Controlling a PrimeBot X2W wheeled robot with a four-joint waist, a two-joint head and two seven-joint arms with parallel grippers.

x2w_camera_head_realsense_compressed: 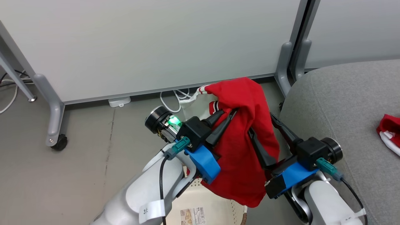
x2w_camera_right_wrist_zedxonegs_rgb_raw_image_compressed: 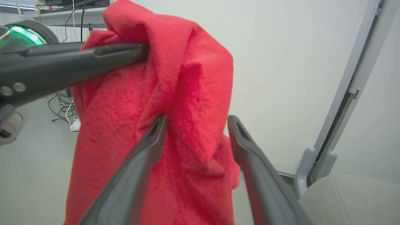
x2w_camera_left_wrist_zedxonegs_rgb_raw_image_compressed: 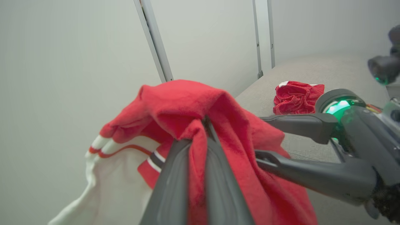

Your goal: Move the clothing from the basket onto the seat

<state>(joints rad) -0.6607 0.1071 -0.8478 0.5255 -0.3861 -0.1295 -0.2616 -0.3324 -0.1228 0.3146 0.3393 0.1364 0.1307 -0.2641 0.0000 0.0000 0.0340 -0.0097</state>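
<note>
Left gripper clamped on garment, hanging over basket, beside seat. Right gripper jaws wide apart, fold between, unpinched. 2nd garment lies on seat. Best: carry high, clear seat edge, drop beside 2nd, hem not trailing.

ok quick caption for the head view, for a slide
Left pincer shut on a red garment held over the basket, right pincer open around a fold, second red garment on the seat
</note>
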